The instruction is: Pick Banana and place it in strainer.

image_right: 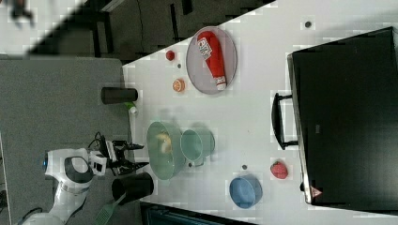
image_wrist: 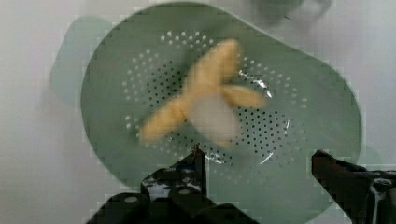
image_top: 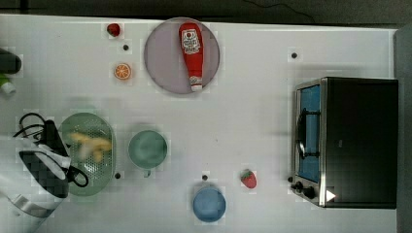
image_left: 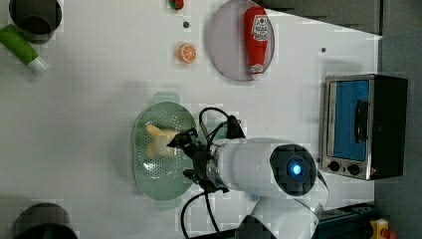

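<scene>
1. Oven point(image_top: 357, 141) stood at the top view's right, door shut.
2. Arm hung over the strainer point(image_top: 104, 182), its gripper point(image_wrist: 259, 161) spread open with nothing between the fingers point(image_wrist: 198, 161).
3. Strainer held the banana point(image_wrist: 205, 105), which lay on the perforated bottom, apart from the fingers; the placing step looked done, and the next move likely called only for lifting clear without catching the rim.
4. Plate point(image_top: 160, 73) carried a ketchup bottle point(image_top: 191, 51).
5. Green cup point(image_top: 147, 149) and blue bowl point(image_top: 209, 204) appeared empty.
</scene>
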Controlling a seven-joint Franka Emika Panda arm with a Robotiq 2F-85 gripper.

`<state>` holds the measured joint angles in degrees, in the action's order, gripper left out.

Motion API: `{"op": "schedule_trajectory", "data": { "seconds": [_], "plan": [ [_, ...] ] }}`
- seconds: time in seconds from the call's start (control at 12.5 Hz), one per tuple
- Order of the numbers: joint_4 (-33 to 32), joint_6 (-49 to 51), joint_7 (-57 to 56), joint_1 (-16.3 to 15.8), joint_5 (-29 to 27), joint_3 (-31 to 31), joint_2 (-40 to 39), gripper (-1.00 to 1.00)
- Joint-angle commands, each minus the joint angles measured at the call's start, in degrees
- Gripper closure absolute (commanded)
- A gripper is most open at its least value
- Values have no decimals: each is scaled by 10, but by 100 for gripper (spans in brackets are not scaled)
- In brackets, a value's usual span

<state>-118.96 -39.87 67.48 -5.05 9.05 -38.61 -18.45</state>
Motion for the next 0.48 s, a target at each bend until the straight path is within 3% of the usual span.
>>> {"op": "schedule_trajectory", "data": {
  "seconds": [0.08,0.24,0.48],
  "plan": [
    [9,-16,45,9,2,15,29,-100],
    [21,-3,30,25,1,21,49,-100],
    [54,78,-132,70,-22,34,120,-100]
  ]
}}
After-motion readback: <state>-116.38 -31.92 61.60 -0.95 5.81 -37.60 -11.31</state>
